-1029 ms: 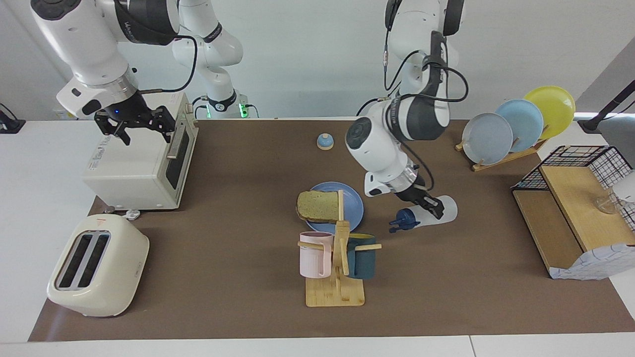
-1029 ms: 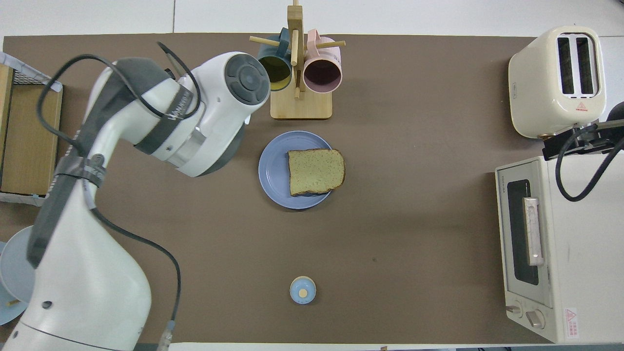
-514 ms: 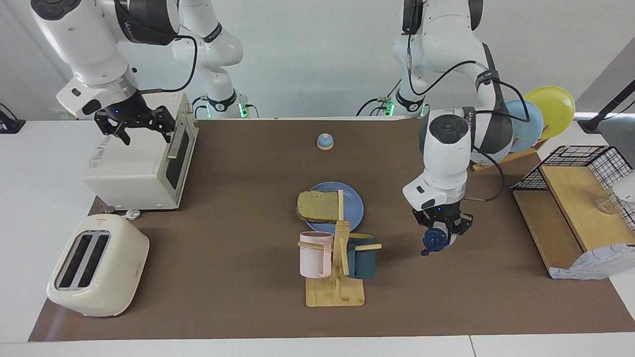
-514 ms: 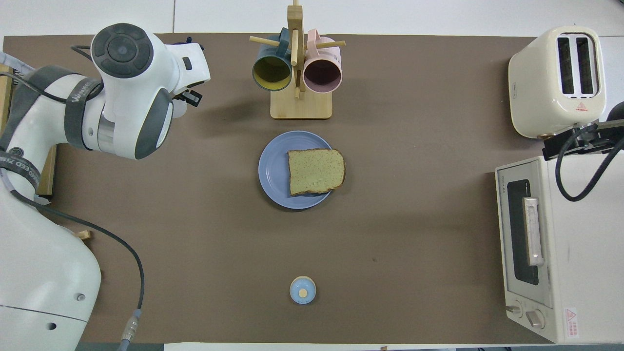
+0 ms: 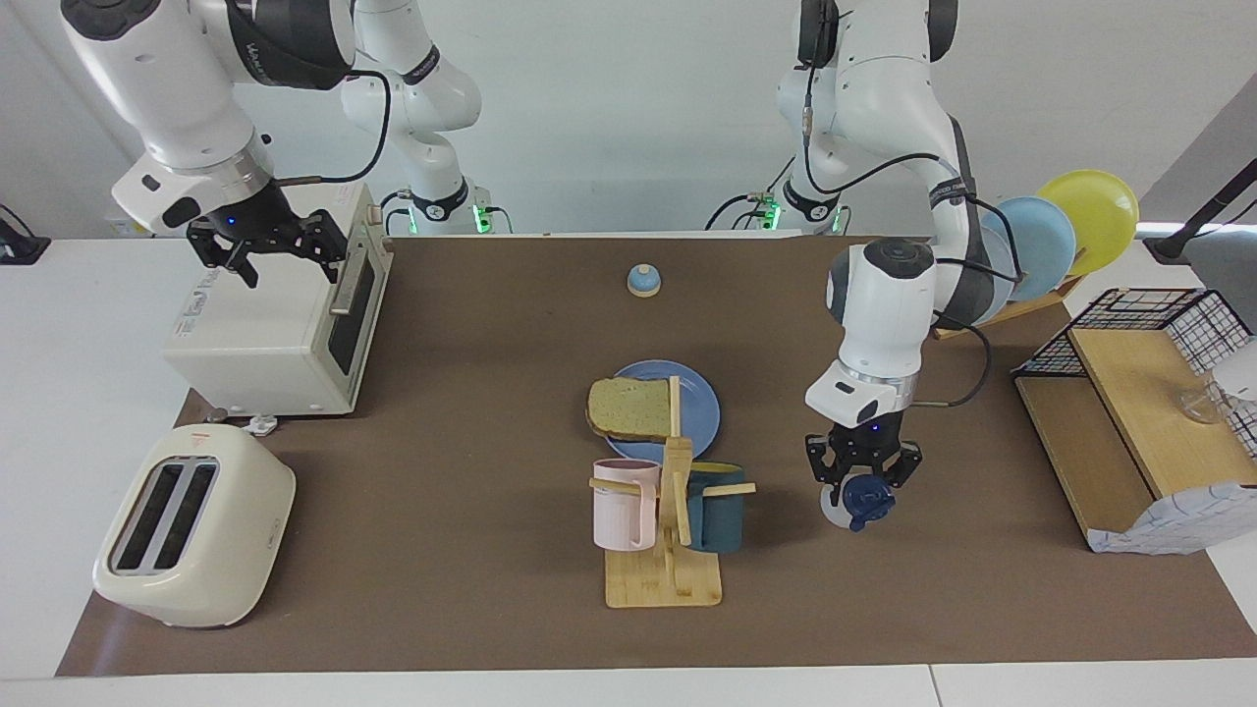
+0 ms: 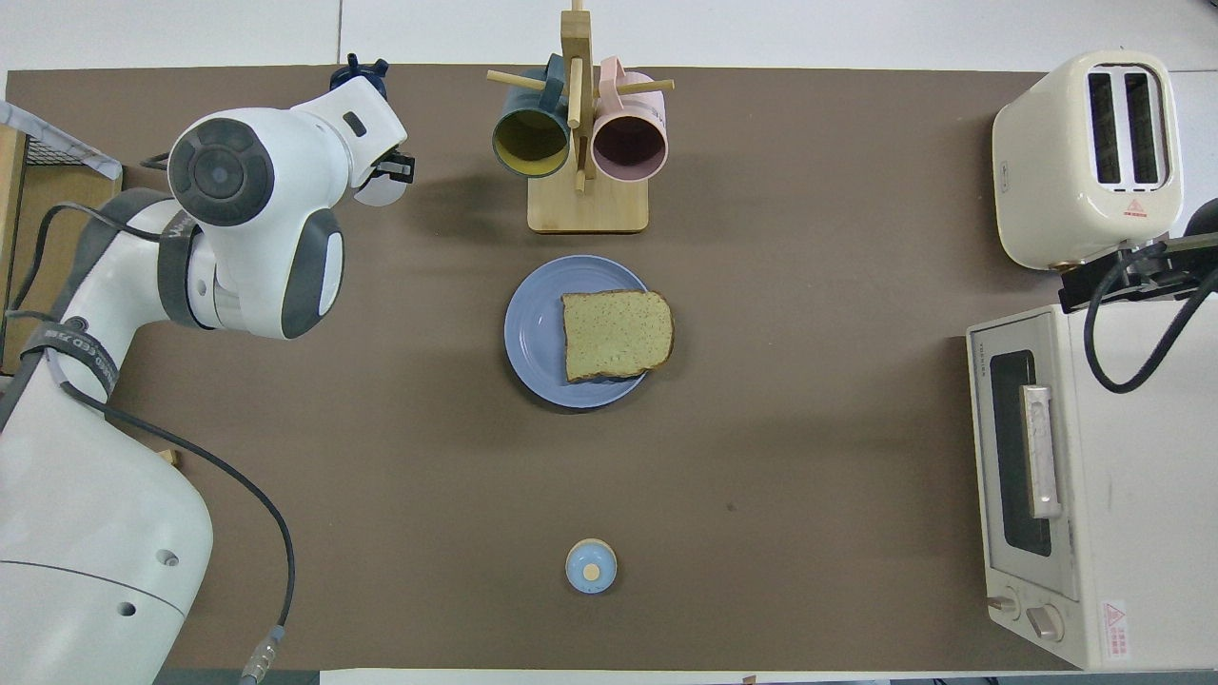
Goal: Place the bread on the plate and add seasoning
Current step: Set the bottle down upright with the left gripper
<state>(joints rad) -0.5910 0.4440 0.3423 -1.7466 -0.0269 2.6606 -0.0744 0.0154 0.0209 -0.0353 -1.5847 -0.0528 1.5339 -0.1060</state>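
Observation:
The bread [image 5: 628,407] lies on the blue plate [image 5: 701,414] in the middle of the mat; it overhangs the plate's rim toward the right arm's end [image 6: 617,335]. My left gripper [image 5: 862,479] is shut on the seasoning bottle [image 5: 864,496]. It holds the bottle low over the mat, beside the mug rack, toward the left arm's end. The navy cap points away from the robots [image 6: 357,71]. My right gripper [image 5: 285,257] waits open over the toaster oven.
A wooden mug rack [image 5: 668,579] with a pink and a teal mug stands farther from the robots than the plate. A small blue bell [image 5: 643,281], a toaster oven [image 5: 275,334], a toaster [image 5: 191,525], a plate rack [image 5: 1021,245] and a wooden shelf [image 5: 1129,412] are around.
My left arm has swung the bottle away from the robots and lowered it beside the mug rack. The right arm has not moved.

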